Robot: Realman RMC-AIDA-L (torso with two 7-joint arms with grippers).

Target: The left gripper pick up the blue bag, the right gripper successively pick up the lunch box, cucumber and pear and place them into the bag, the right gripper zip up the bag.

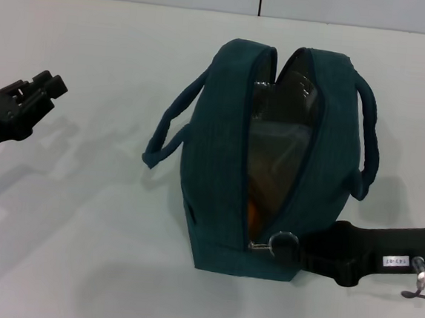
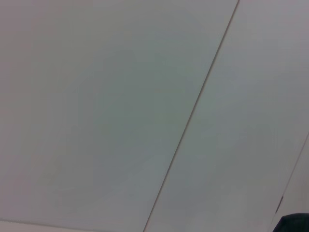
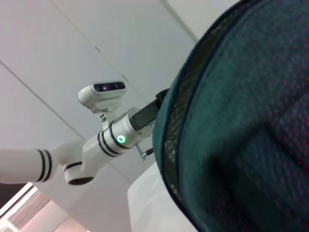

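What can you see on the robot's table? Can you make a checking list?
Surface: white table, bare around the bag.
Job's things: blue bag upright, zipper mostly open; lunch box inside; something orange low in the opening, probably the pear; cucumber not seen.
Clutter: nothing seen.
Grippers: left gripper away from the bag, holding nothing; right gripper at the zipper's near end.
Cables: nothing seen.
Surroundings: pale wall panels.

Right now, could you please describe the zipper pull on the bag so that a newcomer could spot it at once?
Find the dark teal fabric bag on the white table. At the near end of its open zipper sits the small silver metal zipper pull, beside the right gripper.
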